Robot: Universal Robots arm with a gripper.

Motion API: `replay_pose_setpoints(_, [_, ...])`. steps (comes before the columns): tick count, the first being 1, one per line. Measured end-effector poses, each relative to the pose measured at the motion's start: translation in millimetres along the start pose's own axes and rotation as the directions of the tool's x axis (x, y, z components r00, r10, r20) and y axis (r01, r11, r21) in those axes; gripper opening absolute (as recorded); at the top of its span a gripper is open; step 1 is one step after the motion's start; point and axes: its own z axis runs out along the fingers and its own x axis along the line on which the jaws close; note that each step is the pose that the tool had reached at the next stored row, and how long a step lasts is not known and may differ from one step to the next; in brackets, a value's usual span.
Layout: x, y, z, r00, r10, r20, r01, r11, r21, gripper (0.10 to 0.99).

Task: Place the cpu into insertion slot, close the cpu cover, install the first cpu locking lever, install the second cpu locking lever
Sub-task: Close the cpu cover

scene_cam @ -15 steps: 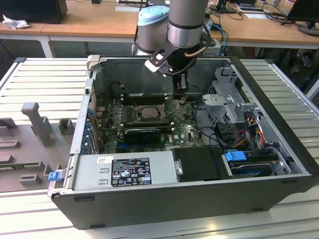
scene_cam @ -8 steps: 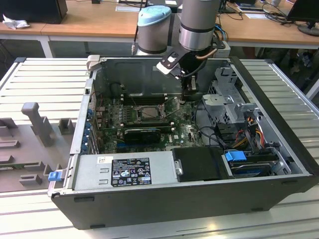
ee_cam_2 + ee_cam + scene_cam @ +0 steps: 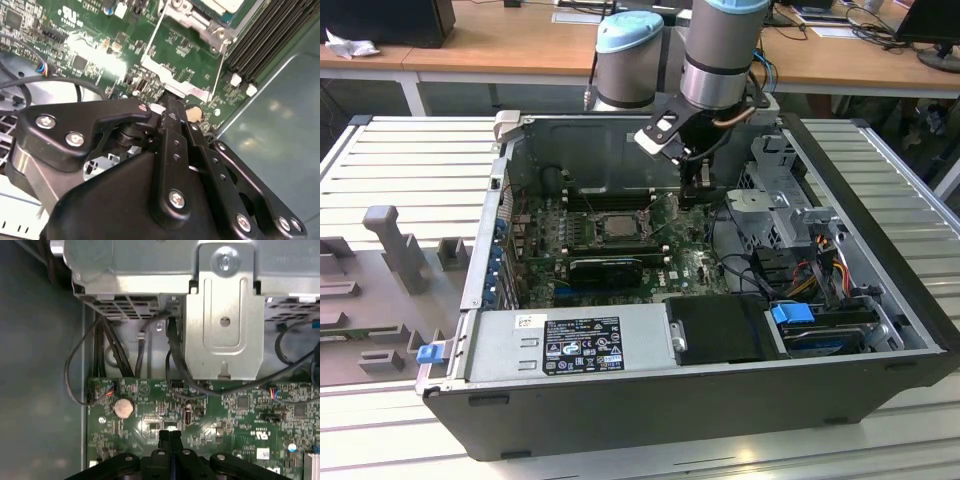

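Note:
In the exterior view the cpu (image 3: 617, 226) lies silver-grey in the insertion slot (image 3: 595, 228) at the middle of the green board, with the cpu cover (image 3: 617, 212) standing open to its right. My gripper (image 3: 692, 196) hangs low over the board to the exterior view's right of the socket. Its black fingers are pressed together with nothing between them in both wrist views (image 3: 170, 100) (image 3: 170, 436). The tips sit at a silver metal strip (image 3: 175, 84) by the socket's corner. The cover's thin side arms run from that strip back to the socket. Whether the tips touch the strip is unclear.
Black memory slots (image 3: 270, 40) flank the socket. A coin battery (image 3: 124, 408) sits beside the fingertips. A metal drive cage (image 3: 225, 315) with loose black cables (image 3: 175, 365) stands close by. The power supply (image 3: 570, 345) and a black card (image 3: 605, 268) fill the case's near side.

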Motion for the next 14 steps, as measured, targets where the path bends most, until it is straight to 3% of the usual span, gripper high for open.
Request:
replay_pose_setpoints(1, [0.0, -6.2, -0.1, 1.0000, 0.000, 0.0001, 0.000, 1.0000, 0.000, 0.106])
replay_pose_setpoints(2, [-0.1, -7.6, -0.1, 1.0000, 0.000, 0.0002, 0.000, 1.0000, 0.000, 0.106])
replay_pose_setpoints(14, [0.1, -18.2, -0.1, 1.0000, -0.002, 0.0001, 0.002, 1.0000, 0.000, 0.106])
